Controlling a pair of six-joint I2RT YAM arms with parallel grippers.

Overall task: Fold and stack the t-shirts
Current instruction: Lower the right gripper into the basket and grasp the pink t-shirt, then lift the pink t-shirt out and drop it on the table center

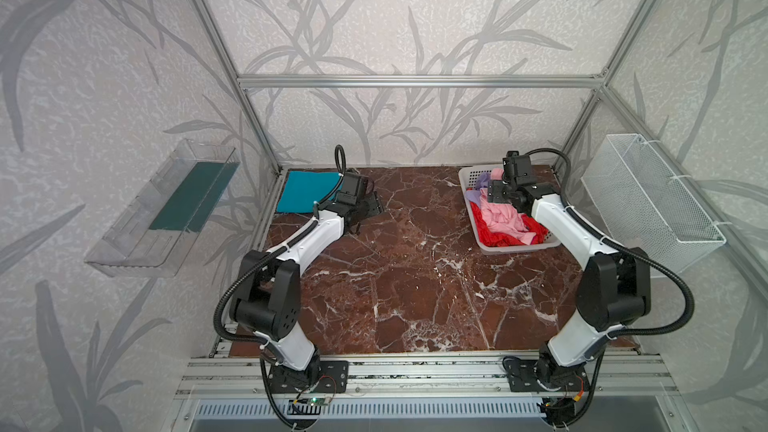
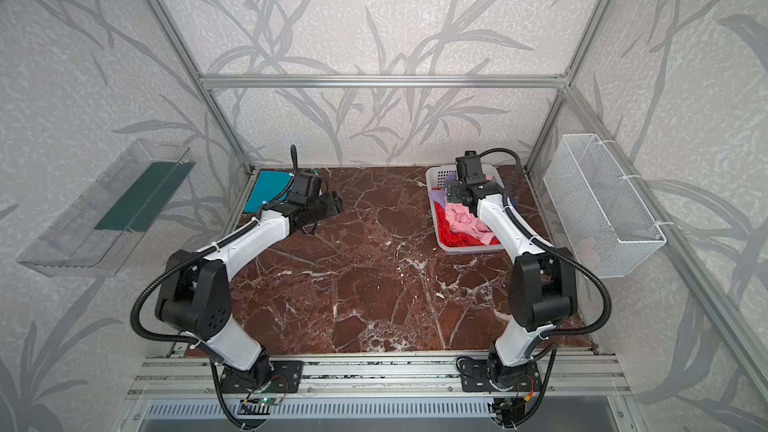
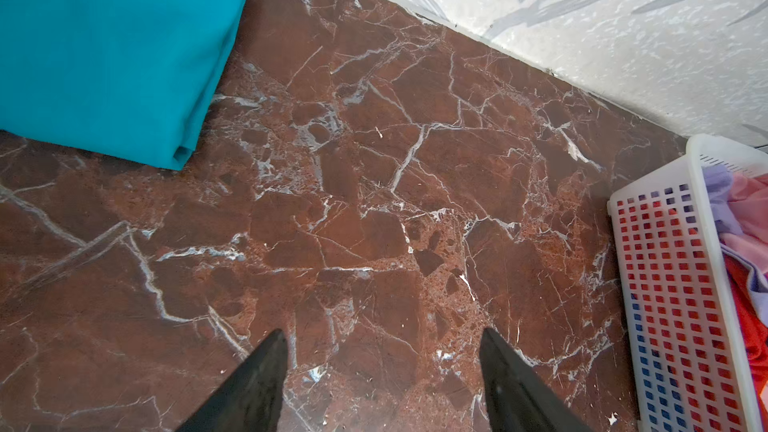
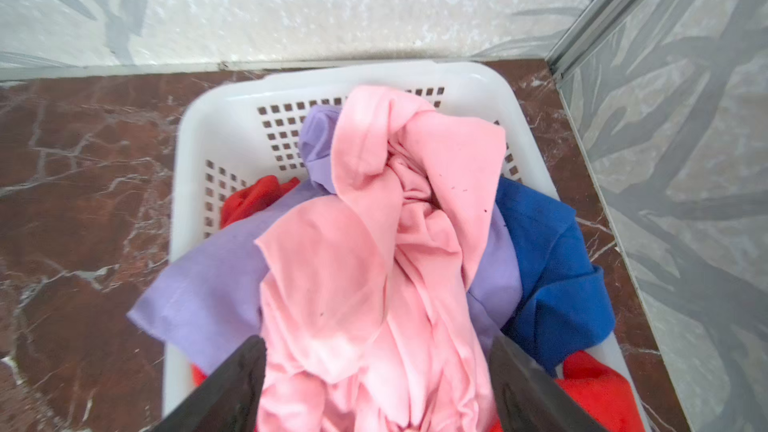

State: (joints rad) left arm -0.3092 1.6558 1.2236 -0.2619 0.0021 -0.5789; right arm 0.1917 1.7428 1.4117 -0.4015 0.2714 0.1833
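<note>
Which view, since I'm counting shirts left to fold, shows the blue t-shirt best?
The right wrist view: the blue t-shirt lies crumpled in the white basket beside the lavender t-shirt. In both top views the right arm hides nearly all of it; the left wrist view shows only blue through the basket's holes.

Red-brown marble tabletop, folded teal t-shirt at its far left corner, white basket far right.
</note>
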